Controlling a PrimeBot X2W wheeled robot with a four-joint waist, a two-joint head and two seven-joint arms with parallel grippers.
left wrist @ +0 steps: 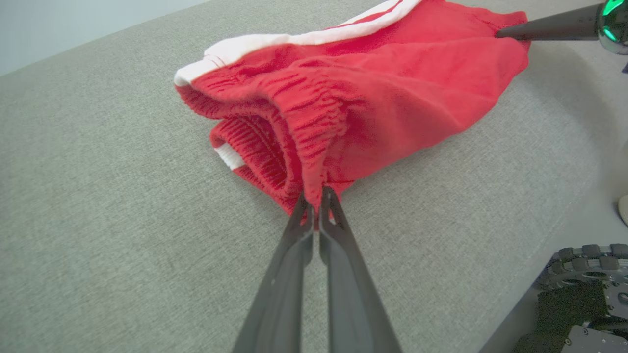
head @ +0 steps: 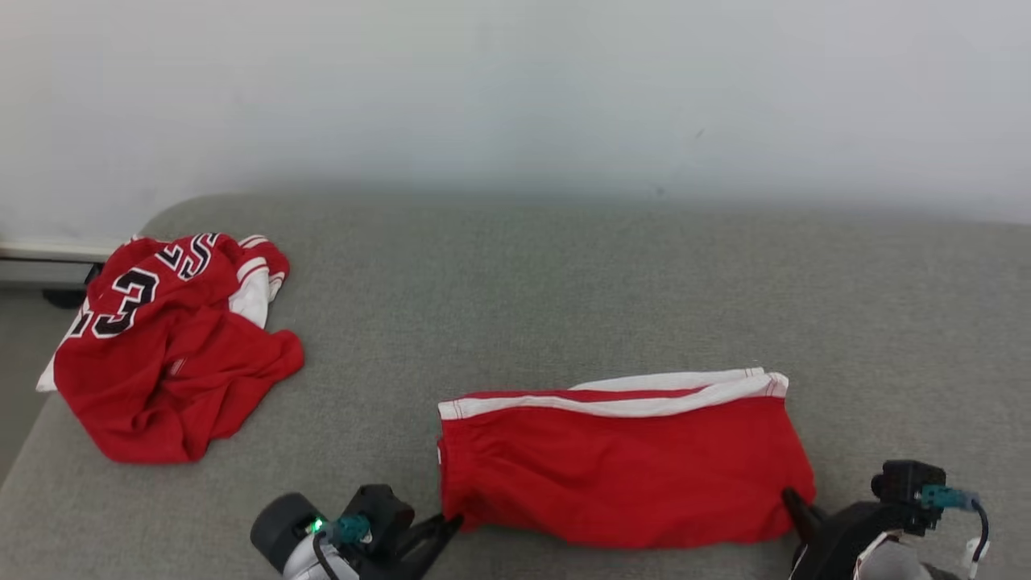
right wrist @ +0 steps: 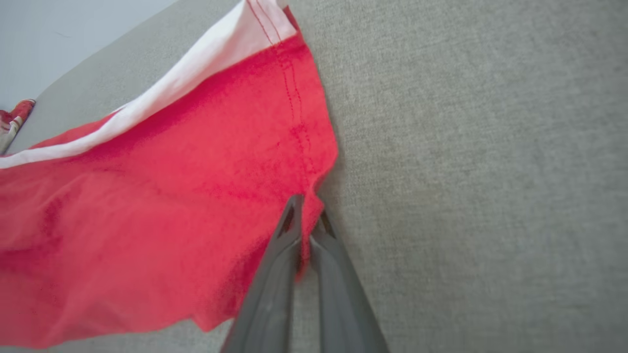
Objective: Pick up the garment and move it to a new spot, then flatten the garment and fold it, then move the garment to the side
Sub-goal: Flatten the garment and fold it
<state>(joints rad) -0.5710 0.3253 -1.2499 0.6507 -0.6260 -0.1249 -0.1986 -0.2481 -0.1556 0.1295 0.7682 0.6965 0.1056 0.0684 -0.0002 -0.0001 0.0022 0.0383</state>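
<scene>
Shorts (head: 620, 467) in left tool (head: 453, 523), right tool (head: 791, 497)

crumpled red numbered jersey (head: 173, 346) at far left, grey fabric surface (head: 564, 290), pale wall (head: 515, 80) behind

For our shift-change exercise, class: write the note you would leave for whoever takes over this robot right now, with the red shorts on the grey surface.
Left gripper: shut on the waistband corner of the red shorts.
Right gripper: shut on the hem corner at the other end.
Shorts lie near the front of the grey surface, apart from the crumpled red jersey at far left.
Done: shorts spread out, seemingly folded once lengthwise.
Left: likely another fold, then moving them aside.
</scene>
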